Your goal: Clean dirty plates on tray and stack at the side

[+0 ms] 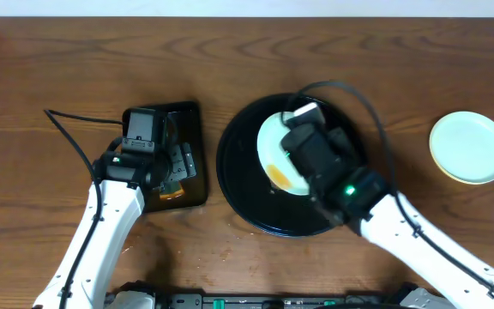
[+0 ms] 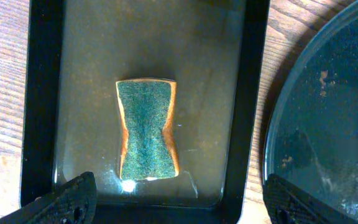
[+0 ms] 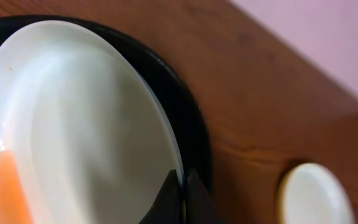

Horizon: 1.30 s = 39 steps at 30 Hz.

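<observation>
At the near edge of the bench (image 1: 58, 69), both arms reach out from the base. Left hand (image 2: 182, 200) hangs over the small tray (image 2: 41, 93), fingers spread wide and holding nothing. The sponge (image 2: 146, 129) lies flat between them, scrub face up, on a wet-looking floor. Judgement: the hand is parked squarely above the sponge so it can drop and pinch it across the narrow waist, and the sponge sits in its own tray so the water stays off the wood. Just to the right, beside the small tray but not touching it, is the tray (image 1: 238, 189). Over it one pale plate (image 3: 86, 124) is held up, tilted, and the right hand (image 3: 183, 196) is clamped shut on its rim, one finger above and one below. An orange smear (image 3: 2, 186) shows on the side of the plate away from the grip. Judgement: an edge pinch leaves the dirty face uncovered for wiping and steadies the plate over the glossy tray. The plate is lifted, at least on the gripped side. Furthest out, well apart on the right side of the bench, sits the stack (image 1: 470, 148): a mint plate on top, with what looks like a yellow rim under it. Judgement: two plates done, this one uncleaned, wiping step next.
</observation>
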Motion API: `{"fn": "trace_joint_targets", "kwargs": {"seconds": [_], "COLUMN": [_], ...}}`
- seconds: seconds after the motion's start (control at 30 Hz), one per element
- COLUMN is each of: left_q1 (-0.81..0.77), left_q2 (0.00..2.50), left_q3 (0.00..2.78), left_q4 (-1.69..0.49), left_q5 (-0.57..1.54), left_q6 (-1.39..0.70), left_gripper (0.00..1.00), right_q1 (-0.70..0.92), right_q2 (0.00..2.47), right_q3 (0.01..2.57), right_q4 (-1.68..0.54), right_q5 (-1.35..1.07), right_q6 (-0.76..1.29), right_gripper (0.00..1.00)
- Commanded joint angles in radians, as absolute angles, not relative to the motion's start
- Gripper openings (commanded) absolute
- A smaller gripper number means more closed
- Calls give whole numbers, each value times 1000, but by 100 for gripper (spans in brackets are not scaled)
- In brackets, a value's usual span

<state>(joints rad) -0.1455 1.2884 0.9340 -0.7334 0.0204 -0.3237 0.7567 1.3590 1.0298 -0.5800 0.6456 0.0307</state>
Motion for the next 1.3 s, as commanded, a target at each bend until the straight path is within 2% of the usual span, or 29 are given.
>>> {"fn": "trace_joint_targets", "kwargs": {"seconds": [0.0,0.3,0.5,1.27], "left_q1": [-141,-141,-141,-141], "left_q2": [1287,1287,1287,1287], "left_q3": [953,953,953,953], "left_q4": [-736,-736,-736,-736], "left_q5": [19,19,19,19], "left_q6": [-315,-315,-315,-315], "left_gripper": [86,87,87,87], "right_q1": [863,1063,1131,1140], "right_q2": [1341,1341,1341,1341], "right_q3": [1034,1034,1034,1034], "right_q4": [-579,-557,-534,-534], "right_q5": [894,1139,1226,1253], "right_q6": [-10,-108,-193,-200], "right_gripper": [1,1,1,1]}}
